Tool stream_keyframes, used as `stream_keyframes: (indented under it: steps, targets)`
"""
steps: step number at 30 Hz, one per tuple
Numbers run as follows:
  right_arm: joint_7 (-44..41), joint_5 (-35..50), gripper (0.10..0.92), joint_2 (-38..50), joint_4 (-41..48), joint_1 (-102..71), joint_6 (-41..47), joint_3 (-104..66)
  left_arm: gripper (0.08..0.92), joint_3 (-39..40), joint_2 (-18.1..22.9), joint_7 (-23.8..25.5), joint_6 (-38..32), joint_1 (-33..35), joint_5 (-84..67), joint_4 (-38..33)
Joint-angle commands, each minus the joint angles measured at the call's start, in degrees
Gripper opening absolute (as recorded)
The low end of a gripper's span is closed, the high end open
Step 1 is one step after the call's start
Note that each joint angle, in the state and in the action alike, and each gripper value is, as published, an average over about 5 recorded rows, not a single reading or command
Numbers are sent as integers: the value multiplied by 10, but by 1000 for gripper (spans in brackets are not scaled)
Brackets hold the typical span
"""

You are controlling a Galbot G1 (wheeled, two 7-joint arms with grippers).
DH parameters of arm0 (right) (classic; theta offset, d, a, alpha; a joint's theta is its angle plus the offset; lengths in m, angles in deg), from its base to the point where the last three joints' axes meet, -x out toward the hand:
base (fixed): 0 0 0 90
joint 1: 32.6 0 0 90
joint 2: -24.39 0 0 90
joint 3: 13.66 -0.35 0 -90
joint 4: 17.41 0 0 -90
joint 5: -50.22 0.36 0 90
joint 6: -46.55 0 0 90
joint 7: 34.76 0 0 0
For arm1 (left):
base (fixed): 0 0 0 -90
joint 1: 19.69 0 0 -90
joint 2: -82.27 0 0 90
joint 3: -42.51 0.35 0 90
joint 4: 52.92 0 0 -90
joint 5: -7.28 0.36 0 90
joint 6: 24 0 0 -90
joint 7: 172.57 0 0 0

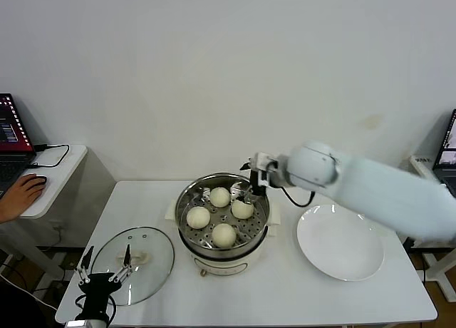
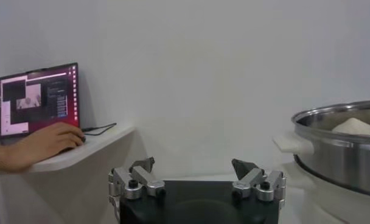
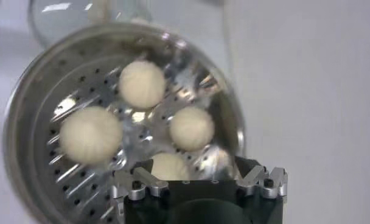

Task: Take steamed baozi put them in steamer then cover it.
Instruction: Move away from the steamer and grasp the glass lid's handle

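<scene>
Steamer [image 1: 223, 228]: round shiny stainless-steel pot with a perforated tray inside, seated on a cream-white base with small side handles, standing uncovered near the middle of the white desk [image 1: 285, 299]. Contents: four steamed baozi [image 1: 220, 197], small smooth round cream-white buns, all resting on the perforated tray, spaced apart from one another in a loose ring; one toward the wall, one toward the robot's left, one toward its right, one nearest the robot. Bun surfaces matte and unmarked, each roughly spherical; the tray's holes and bright reflections show between them in the right wrist view. Round glass lid with a white handle [image 1: 135, 260]: lying flat on the desk to the left of the steamer, apart from it. Flat round white plate [image 1: 340, 242]: on the desk to the right of the steamer, just beside its base, nothing on it. Right gripper [image 1: 247, 193]: reaching in from the right, positioned over the steamer's right inner edge directly above the right-hand bun, jaws spread apart and gripping nothing. Left gripper [image 1: 107, 267]: raised at the near-left desk edge over the lid's near rim, jaws spread wide, holding nothing. Side table at far left carries a laptop [image 1: 11, 142] with a person's hand [image 1: 21, 194] resting on a mouse.
</scene>
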Motion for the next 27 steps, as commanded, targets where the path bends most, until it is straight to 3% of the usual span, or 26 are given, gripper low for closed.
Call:
stream_keyframes:
  steps: [1,9,14,20,27]
  targets:
    - [190,-66,823,55,-86,-580,-244,-491,823,9,7,4,-25,-1,2,9]
    - [103,-223,823,-203,-74,-824,-379,-792,823,22,15,-6,-52,-4,12,37]
    - [58,-239,823,-331,-87,-894,-388,-902,823,23,11,-31,-27,-8,83,40]
    - [55,-239,823,-379,-112,-953,-377,-960,823,-6,-4,-65,-21,-33,321,83]
    - [78,-252,823,-399,-126,-982,-363,-998,823,-76,-43,-32,-76,-16,561,141]
